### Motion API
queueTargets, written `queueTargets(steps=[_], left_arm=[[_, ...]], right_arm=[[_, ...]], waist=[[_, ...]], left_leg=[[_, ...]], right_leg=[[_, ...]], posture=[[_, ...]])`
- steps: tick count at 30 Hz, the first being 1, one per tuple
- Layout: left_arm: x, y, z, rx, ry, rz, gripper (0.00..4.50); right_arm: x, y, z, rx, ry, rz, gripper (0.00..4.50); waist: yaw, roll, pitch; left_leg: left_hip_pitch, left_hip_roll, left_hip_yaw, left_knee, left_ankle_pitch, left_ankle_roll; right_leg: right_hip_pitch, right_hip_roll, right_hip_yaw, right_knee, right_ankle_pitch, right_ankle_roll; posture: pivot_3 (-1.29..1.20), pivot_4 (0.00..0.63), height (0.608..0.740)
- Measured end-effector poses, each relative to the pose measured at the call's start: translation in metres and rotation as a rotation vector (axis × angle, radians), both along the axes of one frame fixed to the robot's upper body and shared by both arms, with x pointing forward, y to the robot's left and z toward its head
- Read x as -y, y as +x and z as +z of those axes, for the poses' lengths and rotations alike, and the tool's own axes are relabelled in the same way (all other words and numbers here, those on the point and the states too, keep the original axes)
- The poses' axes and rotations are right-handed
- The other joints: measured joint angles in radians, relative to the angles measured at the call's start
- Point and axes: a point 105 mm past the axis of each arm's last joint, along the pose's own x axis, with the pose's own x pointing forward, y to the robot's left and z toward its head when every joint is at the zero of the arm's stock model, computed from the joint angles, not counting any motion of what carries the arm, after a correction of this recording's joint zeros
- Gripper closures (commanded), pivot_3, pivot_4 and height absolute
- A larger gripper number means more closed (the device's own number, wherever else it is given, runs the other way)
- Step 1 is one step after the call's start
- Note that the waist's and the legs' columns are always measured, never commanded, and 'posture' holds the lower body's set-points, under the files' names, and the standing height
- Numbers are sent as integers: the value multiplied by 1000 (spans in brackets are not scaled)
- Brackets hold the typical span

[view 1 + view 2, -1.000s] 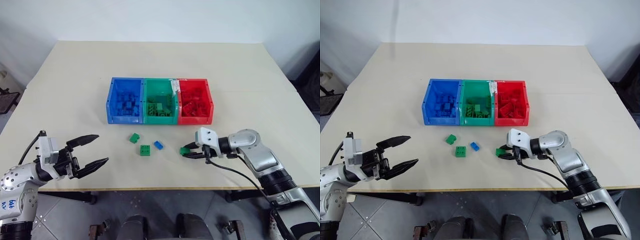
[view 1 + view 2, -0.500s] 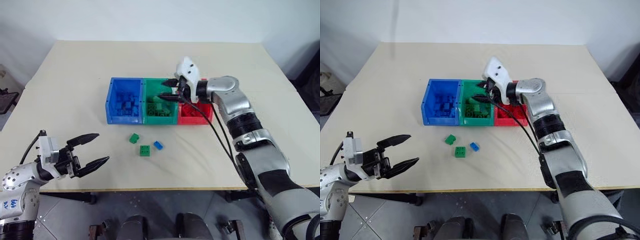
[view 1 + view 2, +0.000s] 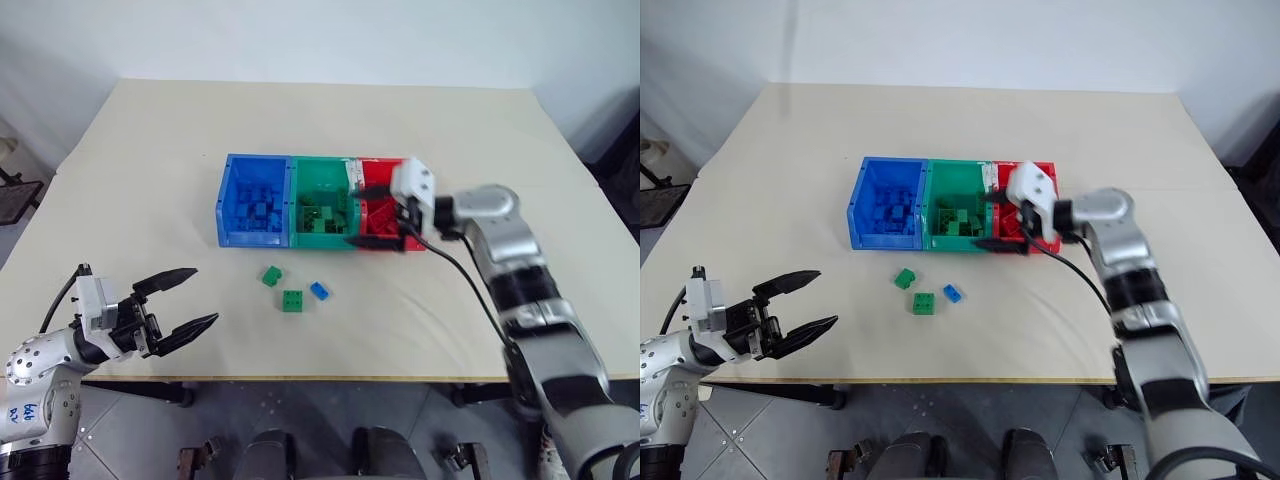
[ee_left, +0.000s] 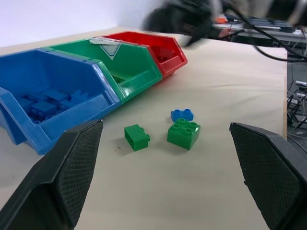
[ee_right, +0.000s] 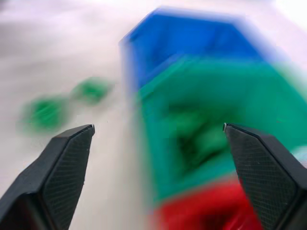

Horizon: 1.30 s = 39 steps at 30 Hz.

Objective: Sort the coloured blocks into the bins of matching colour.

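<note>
The right pincer (image 3: 372, 213) — spread and empty now over the green bin (image 3: 322, 200) — has dropped its green block there, leaving two green blocks (image 3: 271, 276) and a blue block (image 3: 319, 290) on the surface (image 3: 150, 150) — left pincer (image 3: 186, 298) spread, idle.

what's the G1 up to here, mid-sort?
Yes, it is sorting small studded plastic bricks into three joined plastic bins (blue, green, red). The right end effector hangs open and empty over the seam between the green and red bins. The left end effector is open and empty at the table's near edge. Two green bricks and one blue brick lie on the beige table in front of the bins.
</note>
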Motion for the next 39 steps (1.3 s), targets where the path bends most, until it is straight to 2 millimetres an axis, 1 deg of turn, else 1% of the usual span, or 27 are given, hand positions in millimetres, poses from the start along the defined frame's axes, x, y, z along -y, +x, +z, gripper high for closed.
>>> queueTargets(steps=[2, 4, 6, 8, 10, 13, 15, 17, 19, 23, 26, 30, 32, 34, 36, 39], left_arm=[[-4, 1, -2, -14, 14, -5, 0], [-7, 0, -3, -18, 36, -15, 0], [-12, 0, -6, -34, 47, -12, 0], [-16, -1, -8, -47, 55, -11, 0], [-17, -1, -8, -42, 60, -15, 0], [-19, 1, -7, -39, 60, -11, 0], [-21, 1, -8, -43, 57, -7, 0], [-20, 2, -6, -38, 58, -8, 0], [-20, 2, -6, -35, 57, -11, 0], [-19, 3, -5, -32, 55, -16, 0], [-19, 2, -4, -31, 48, -24, 0], [-26, -3, -3, -39, 24, 0, 0], [-29, -6, -5, -47, 24, 7, 0], [-30, -8, -7, -52, 22, 15, 0], [-31, -10, -7, -49, 19, 27, 0], [-27, -11, -5, -36, 19, 22, 0]], right_arm=[[21, -14, -11, -44, -54, -20, 7], [48, -31, -21, -84, -115, -54, 7], [71, -43, -28, -119, -150, -94, 7], [89, -56, -35, -164, -174, -129, 7], [98, -63, -37, -180, -182, -154, 7], [106, -68, -37, -183, -186, -192, 7], [105, -67, -36, -173, -183, -213, 7], [100, -65, -32, -152, -172, -218, 7], [84, -62, -31, -140, -146, -190, 7], [39, -59, -39, -154, -83, -84, 7], [-1, -55, -45, -144, -55, -2, 7], [-36, -48, -52, -90, -54, 60, 7], [-47, -45, -62, -93, -60, 71, 7], [-53, -40, -72, -102, -72, 63, 7], [-58, -33, -77, -95, -76, 49, 7], [-66, -25, -79, -77, -76, 40, 7]], waist=[[0, 1, 0], [0, 1, 0], [0, 1, 0], [-1, 1, 0], [-2, 1, 0], [1, 1, 0], [0, 1, 0], [0, 1, 0], [-1, 1, 0], [-1, 1, 0], [-2, 1, 0], [-2, 0, 0], [0, 0, 0], [1, 0, 0], [-3, -1, 0], [-4, 0, 0]], left_leg=[[0, 1, 1, 0, 0, 0], [1, 1, 3, -2, 0, -1], [1, 1, 6, -2, 0, -1], [2, 2, 8, -3, 0, -1], [2, 3, 10, -3, 0, -1], [3, 3, 10, -3, 0, -1], [2, 3, 10, -3, 0, 0], [2, 3, 9, -3, 0, -1], [2, 4, 9, -3, 0, -1], [2, 3, 9, -2, 0, -1], [2, 3, 9, -2, 0, -1], [2, 3, 8, -2, 0, -1], [2, 2, 7, -2, 0, -1], [1, 1, 6, -2, 0, -1], [1, 2, 6, -1, 0, -1], [2, 2, 6, -2, 0, -1]], right_leg=[[1, 1, -1, -4, 0, 0], [1, 1, -1, -6, 0, 0], [1, 1, -2, -7, 0, 0], [1, 1, -2, -8, 0, 0], [1, 1, -2, -8, 0, 0], [1, 1, -1, -8, 0, 0], [0, 0, 1, -8, 0, 0], [1, 0, 2, -8, 0, 0], [0, 0, 2, -8, 0, 0], [0, 0, 2, -8, 0, 0], [0, 0, 2, -7, 0, 0], [-1, 0, 1, -6, 0, 0], [-1, 0, 1, -5, 0, 0], [-1, 0, 1, -4, 0, 0], [-1, 0, 1, -4, 0, 0], [-1, 1, 1, -3, 0, 0]], posture=[[0, 150, 740], [0, 150, 740], [0, 150, 740], [0, 150, 740], [0, 150, 740], [0, 150, 740], [0, 150, 740], [0, 150, 740], [0, 150, 740], [0, 150, 740], [0, 150, 740], [0, 150, 740], [0, 150, 740], [0, 150, 740], [0, 150, 740], [0, 150, 740]])
